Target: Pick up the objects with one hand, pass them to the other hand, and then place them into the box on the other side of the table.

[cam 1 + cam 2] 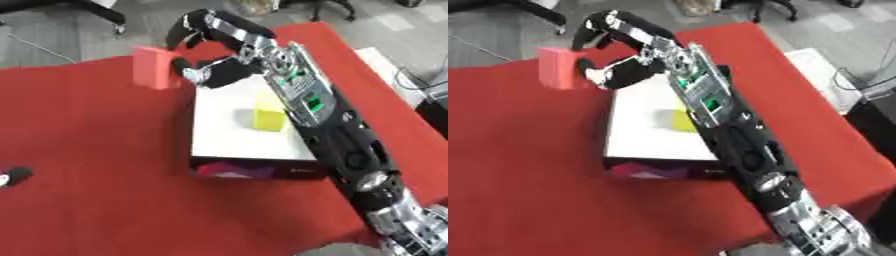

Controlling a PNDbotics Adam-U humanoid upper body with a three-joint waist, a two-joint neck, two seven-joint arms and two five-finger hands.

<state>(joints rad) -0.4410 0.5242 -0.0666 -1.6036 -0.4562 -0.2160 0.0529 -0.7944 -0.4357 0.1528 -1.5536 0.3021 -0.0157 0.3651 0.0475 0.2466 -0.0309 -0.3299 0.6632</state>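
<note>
Red cloth [96,150] covers the table; grey floor and dark chair bases show beyond its far edge.

Item: white box [236,142], shallow and rectangular, at mid-table a little to my right. Its near wall is dark with a pink-purple printed panel [232,171]. My right forearm crosses over its right-hand edge.

Item: yellow block [269,114], small, standing upright on the white inner floor of the box, toward the right side, just beside my forearm. In the right eye view the arm hides most of it.

Item: pink block [156,67], rectangular, upright, raised above the cloth just past the far left corner of the box. It is outside the box, not over its floor.

Item: my right hand [201,50], black with silver joints, reaching in from the lower right across the box. Fingers arch over the top and curl down to the right face of the pink block; the thumb comes up lower on the same side. The block sits pinched at the fingertips [586,35].

Item: my left hand [13,176], only a dark tip with a pale spot at the left edge of the left eye view, raised above the cloth. I cannot tell how its fingers are set.
</note>
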